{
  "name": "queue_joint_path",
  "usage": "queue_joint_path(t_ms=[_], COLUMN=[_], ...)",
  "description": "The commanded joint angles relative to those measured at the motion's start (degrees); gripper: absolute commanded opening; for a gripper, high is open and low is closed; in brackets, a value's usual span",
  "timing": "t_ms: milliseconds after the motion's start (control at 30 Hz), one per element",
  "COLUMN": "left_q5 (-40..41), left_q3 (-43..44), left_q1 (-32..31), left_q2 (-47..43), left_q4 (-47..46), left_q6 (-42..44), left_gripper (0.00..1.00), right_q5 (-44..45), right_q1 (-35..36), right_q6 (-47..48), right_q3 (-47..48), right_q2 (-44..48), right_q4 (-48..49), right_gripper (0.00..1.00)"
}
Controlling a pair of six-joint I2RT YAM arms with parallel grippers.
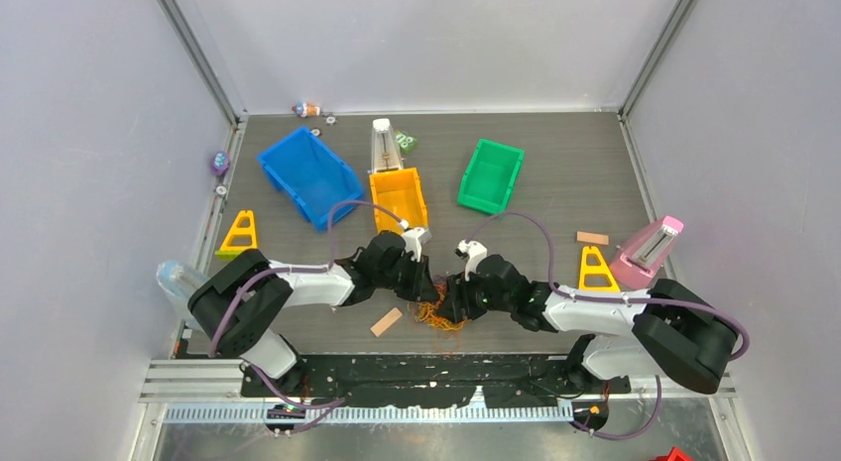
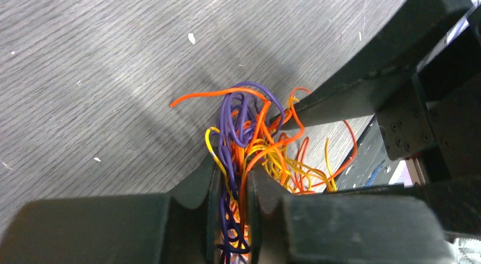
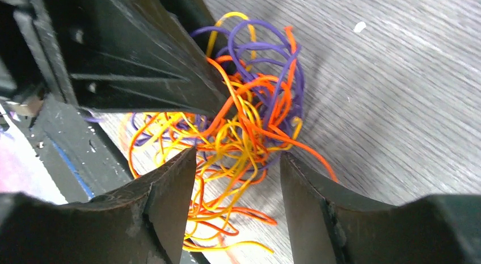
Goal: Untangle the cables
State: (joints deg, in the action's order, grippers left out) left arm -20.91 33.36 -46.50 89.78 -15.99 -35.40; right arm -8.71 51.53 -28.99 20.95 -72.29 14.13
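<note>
Jaws of left gripper (image 2: 232, 183) around cables (image 2: 252, 133)

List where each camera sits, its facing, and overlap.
Top external: above and behind, looking down on the table; left arm and right arm show.
Left wrist: on left arm, facing down; left end effector shut on the cables.
Right wrist: on right arm, facing down; right end effector, jaws apart around them.
Shared: all three see the cables.

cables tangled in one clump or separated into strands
Tangled: the cables form one knotted clump, with orange, yellow and purple loops threaded through each other.
</note>
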Motion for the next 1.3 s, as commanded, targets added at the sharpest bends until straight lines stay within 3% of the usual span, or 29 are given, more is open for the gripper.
queue_joint_path(t_ms=[0,100,267,433,500,567,600,633,667,767,800,867,967,1000,1133,1267], left_q5=[0.9,0.37,-2.31,-4.1,-6.23,-7.87,-8.09,-8.01,-7.66,-2.62,0.97,8.8,22.99,27.95,43.61,56.04], left_q3=[-2.14,-3.11,-8.06,-12.87,-14.42,-14.81,-14.6,-14.31,-14.11,-13.22,-12.7,-11.57,-9.49,-8.86,-6.64,-4.81], left_q1=[-0.26,-0.26,-0.27,-0.19,-0.01,0.07,0.09,0.15,0.22,1.07,1.52,2.63,2.91,2.98,3.04,3.08], left_q2=[-3.68,-5.23,-10.17,-15.26,-16.29,-17.51,-18.23,-18.9,-19.76,-23.68,-25.4,-29.01,-34.28,-35.65,-38.7,-39.33], left_q4=[-1.87,-2.15,-13.53,-26.11,-32.56,-36.05,-36.19,-35.51,-34.11,-23.76,-17.91,-6.27,11.18,14.86,28.95,38.01], left_q6=[1.65,2.58,1.09,-2.22,-4.48,-6.16,-6.47,-6.45,-6.07,-3.35,-2.45,-0.43,1.93,1.95,0.86,-3.02], left_gripper=[0.04,0.0,0.0,0.0,0.0,0.0,0.0,0.0,0.0,0.0,0.0,0.0,0.0,0.0,0.0,0.0], right_q5=[6.59,7.67,9.89,0.24,-3.16,-5.21,-5.55,-5.25,-4.6,4.24,7.79,24.89,41.41,46.06,53.47,59.1], right_q1=[0.55,0.83,2.69,3.21,3.2,3.18,3.2,3.18,3.16,3.15,3.15,3.1,2.87,2.74,2.45,2.44], right_q6=[-0.55,0.36,1.51,0.76,-0.53,-0.51,-0.48,-0.3,-0.29,-0.42,-0.48,-1.98,-10.11,-12.71,-22.75,-25.99], right_q3=[0.88,1.52,2.57,-1.6,-4.27,-5.32,-5.66,-6.23,-6.51,-6.69,-6.3,-4.83,-2.76,-2.76,-1.83,2.31], right_q2=[-0.22,-1.12,-2.0,1.44,2.99,4.52,5.95,6.78,9.02,14.86,17.92,21.99,26.42,28.48,31.34,29.25], right_q4=[-1.38,-3.09,-4.02,7.98,15.46,18.61,19.28,19.36,18.57,11.58,5.0,-8.06,-27.58,-29.78,-38.22,-46.75], right_gripper=[0.6,0.51,0.69,0.63,0.57,0.42,0.28,0.21,0.09,0.06,0.06,0.05,0.05,0.05,0.05,0.05])
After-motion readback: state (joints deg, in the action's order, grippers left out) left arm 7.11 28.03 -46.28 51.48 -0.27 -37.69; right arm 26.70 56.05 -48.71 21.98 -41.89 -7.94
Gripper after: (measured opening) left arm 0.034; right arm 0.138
